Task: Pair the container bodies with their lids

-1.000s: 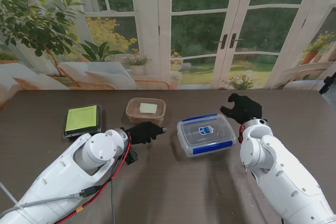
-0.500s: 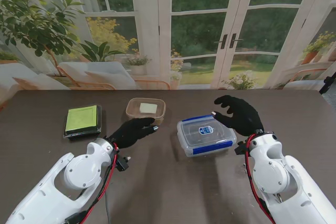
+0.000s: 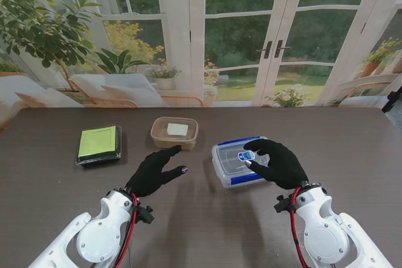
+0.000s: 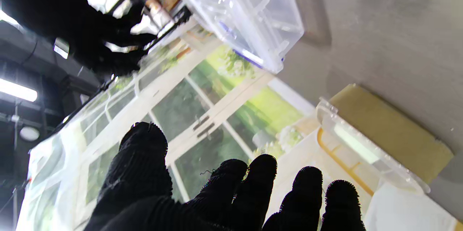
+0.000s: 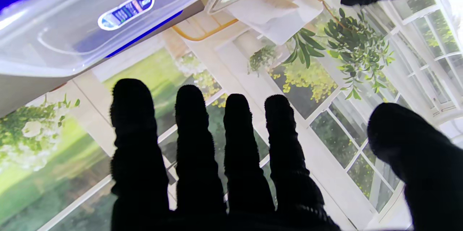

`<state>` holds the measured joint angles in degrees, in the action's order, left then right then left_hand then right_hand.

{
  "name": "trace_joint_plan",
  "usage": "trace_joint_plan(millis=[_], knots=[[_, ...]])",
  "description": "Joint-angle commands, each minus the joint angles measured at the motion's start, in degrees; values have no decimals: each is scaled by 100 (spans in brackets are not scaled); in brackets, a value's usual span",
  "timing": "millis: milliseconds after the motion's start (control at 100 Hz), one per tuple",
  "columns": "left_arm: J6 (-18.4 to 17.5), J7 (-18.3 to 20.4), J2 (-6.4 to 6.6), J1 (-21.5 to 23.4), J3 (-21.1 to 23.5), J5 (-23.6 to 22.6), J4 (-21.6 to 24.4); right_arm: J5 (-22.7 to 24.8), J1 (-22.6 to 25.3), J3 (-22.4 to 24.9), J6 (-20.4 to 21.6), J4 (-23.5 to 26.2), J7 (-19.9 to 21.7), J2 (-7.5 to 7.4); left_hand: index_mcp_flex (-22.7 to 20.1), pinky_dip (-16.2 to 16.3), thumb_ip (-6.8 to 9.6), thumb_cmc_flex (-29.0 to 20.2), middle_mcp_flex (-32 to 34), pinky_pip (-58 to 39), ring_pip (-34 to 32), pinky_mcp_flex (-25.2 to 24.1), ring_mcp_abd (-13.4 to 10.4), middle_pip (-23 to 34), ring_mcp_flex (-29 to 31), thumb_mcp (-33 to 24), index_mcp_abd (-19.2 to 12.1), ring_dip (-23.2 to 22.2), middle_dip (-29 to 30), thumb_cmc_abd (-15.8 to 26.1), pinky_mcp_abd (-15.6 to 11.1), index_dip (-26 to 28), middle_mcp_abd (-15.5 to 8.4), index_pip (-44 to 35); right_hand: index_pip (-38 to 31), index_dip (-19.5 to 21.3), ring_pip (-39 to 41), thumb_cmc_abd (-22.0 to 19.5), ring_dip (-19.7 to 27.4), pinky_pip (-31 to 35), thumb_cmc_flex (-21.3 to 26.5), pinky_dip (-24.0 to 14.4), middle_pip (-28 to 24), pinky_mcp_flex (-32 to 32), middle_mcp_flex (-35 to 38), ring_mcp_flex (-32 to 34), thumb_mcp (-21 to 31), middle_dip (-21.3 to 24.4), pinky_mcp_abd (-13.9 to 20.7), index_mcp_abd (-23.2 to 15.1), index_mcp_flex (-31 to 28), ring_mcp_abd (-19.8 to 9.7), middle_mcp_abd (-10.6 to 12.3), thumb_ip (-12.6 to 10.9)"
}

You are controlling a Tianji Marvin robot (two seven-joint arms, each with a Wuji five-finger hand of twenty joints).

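A staged lab set is probably showing here. A printed garden-window backdrop [image 3: 251, 36] is standing behind the dark worktop [image 3: 352, 149], with ceiling strip lights [image 4: 18, 90] glowing overhead.

White rounded arms, black knit-gloved left hand [image 3: 154, 172], right hand [image 3: 280, 164] (red wrist cables)

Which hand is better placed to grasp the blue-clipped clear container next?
The right hand: it hovers half open over the blue-clipped clear container, fingers curled. The left hand is open over bare table, nearer the tan container.
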<state>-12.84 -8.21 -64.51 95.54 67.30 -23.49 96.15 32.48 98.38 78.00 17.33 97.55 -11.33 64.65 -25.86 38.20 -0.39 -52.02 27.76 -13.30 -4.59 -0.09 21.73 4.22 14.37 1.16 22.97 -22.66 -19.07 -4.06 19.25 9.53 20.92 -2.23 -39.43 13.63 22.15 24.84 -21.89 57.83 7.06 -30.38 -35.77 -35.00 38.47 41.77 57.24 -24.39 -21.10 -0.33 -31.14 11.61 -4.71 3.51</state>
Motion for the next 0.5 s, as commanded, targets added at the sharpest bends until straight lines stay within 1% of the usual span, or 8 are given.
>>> trace_joint_plan(millis=[0, 150, 210, 490], knots=[[-9, 68, -109, 98, 1, 48, -103, 34, 49, -51, 69, -126, 68, 32, 2, 62, 35, -249, -77, 207, 25, -110, -114, -17, -45, -75, -110, 66, 35, -237, -231, 65, -115, -58, -25, 67, -83, 202, 59, -167, 29, 103, 76, 2197, -197, -176, 378, 70, 200, -206, -202, -165, 222, 144], [-75, -138, -151, 192, 26, 27, -125, -9, 83, -62, 115, -215, -42, 57, -87, 76, 35, -255, -24, 214, 3, -92, -102, 5, -12, -81, -121, 45, -9, -229, -216, 132, -108, -124, -61, 87, -92, 223, 61, -199, 47, 81, 67, 2201, -153, -150, 432, 64, 197, -212, -279, -135, 218, 153], [-81, -146, -152, 212, 30, 27, -118, -29, 97, -69, 135, -239, -113, 73, -80, 80, 35, -258, -26, 221, 3, -98, -101, 1, -13, -83, -113, 40, -18, -221, -222, 146, -115, -121, -72, 92, -89, 268, 59, -207, 76, 67, 61, 2188, -93, -128, 466, 64, 181, -182, -332, -108, 189, 155], [-95, -84, -138, 250, 44, 46, -91, 46, 69, -69, 158, -260, -108, 61, -128, 89, 34, -265, 26, 249, 3, -121, -92, 2, 8, -82, -121, 29, -42, -172, -224, 185, -102, -120, -42, 91, -116, 227, 63, -262, 51, 25, 90, 2212, -66, -128, 470, 65, 180, -194, -324, -113, 184, 167]])
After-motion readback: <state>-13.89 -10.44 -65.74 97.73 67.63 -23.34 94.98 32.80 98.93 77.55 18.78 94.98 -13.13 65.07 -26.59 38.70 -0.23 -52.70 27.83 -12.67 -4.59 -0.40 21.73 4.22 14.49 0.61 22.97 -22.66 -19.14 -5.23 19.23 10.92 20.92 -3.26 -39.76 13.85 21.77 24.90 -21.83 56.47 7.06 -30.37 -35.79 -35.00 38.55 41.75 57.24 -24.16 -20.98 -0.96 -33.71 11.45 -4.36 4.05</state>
